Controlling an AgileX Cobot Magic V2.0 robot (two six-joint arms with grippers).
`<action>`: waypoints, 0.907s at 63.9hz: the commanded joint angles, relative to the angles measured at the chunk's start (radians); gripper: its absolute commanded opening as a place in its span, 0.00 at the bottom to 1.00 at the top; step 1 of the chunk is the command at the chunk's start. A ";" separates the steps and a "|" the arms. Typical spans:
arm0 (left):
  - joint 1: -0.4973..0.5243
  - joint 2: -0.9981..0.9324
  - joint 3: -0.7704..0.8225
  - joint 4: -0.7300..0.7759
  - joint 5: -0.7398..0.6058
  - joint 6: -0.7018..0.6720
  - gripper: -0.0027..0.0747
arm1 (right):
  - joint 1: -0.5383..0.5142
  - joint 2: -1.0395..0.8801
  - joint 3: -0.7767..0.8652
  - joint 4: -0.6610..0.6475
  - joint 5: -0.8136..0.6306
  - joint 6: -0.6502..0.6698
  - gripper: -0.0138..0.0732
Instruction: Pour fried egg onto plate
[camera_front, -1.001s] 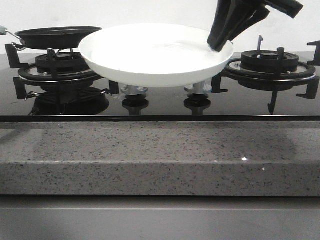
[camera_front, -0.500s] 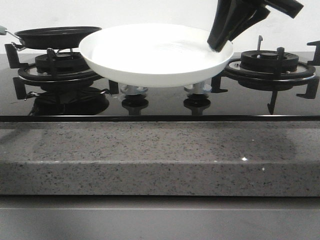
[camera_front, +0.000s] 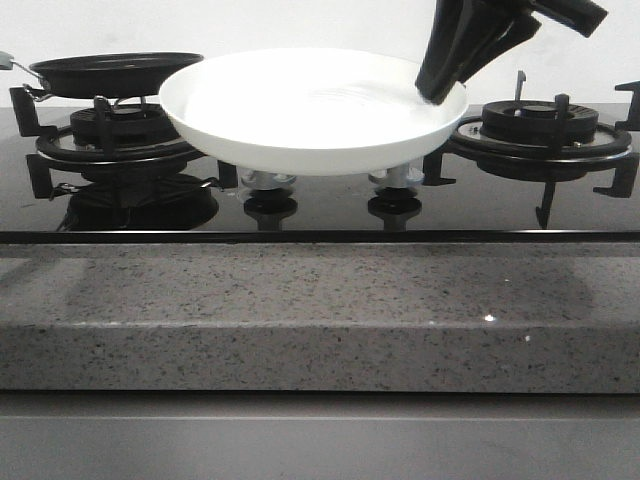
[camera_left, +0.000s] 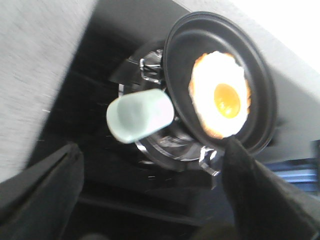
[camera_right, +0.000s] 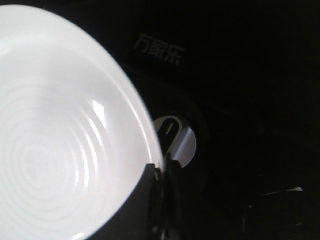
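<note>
The plate (camera_front: 312, 110) is held up above the middle of the stove, clear of the control knobs (camera_front: 270, 185) beneath it, with nothing lying in its ringed white bowl. The right claw (camera_front: 437, 92) is clenched on its rim at about 3 o'clock, one finger inside and one outside; the right wrist view shows the same pinch on the plate's (camera_right: 60, 130) edge, with a knob on the dark glass just beyond the rim.

The fried egg (camera_left: 221, 100) lies in the black frying pan (camera_left: 220, 80), white with browned edges and an orange yolk, toward the side away from the pale green handle (camera_left: 140, 115). In the front view that pan (camera_front: 115, 72) sits on the burner (camera_front: 120, 135) at 9 o'clock from the plate, its rim just behind the plate's edge. The left claw (camera_left: 150, 200) stands released, its dark fingers (camera_left: 42, 185) spread to either side, short of the handle. A second burner (camera_front: 540, 125) stands at 3 o'clock, beside the right claw. A speckled grey surface (camera_front: 320, 310) runs along the front.
</note>
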 joint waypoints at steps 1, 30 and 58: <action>0.023 0.026 -0.051 -0.134 0.004 0.011 0.75 | -0.001 -0.042 -0.026 0.020 -0.039 -0.008 0.09; 0.035 0.190 -0.056 -0.465 0.098 0.012 0.75 | -0.001 -0.042 -0.026 0.020 -0.039 -0.008 0.09; 0.035 0.221 -0.056 -0.574 0.111 0.046 0.75 | -0.001 -0.042 -0.026 0.020 -0.039 -0.008 0.09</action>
